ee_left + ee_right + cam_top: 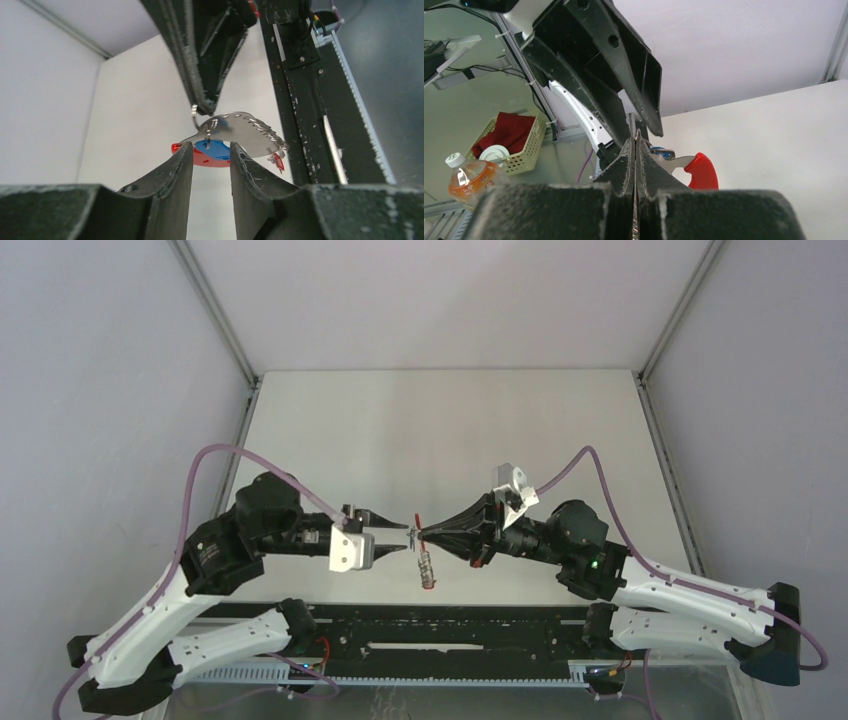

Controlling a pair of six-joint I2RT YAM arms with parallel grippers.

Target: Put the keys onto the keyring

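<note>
Both grippers meet tip to tip above the table's near middle. My left gripper (401, 538) (211, 148) is part open and empty, the blue-tagged key's tag just beyond the fingertips. My right gripper (421, 532) (635, 138) is shut on a thin silver ring (194, 113) of the keyring. The keyring's red curved band (702, 171) (202, 159) and silver plate (235, 129) lie just behind the blue tag. A chain of silver rings (261, 128) (426, 568) hangs below, with the small red-tagged key (278, 161) at its end.
The black rail (450, 625) with both arm bases runs along the near edge. Grey walls enclose the white table (450, 430) on three sides. Off the table, a basket with red cloth (511, 134) and a drink bottle (471, 180) stand.
</note>
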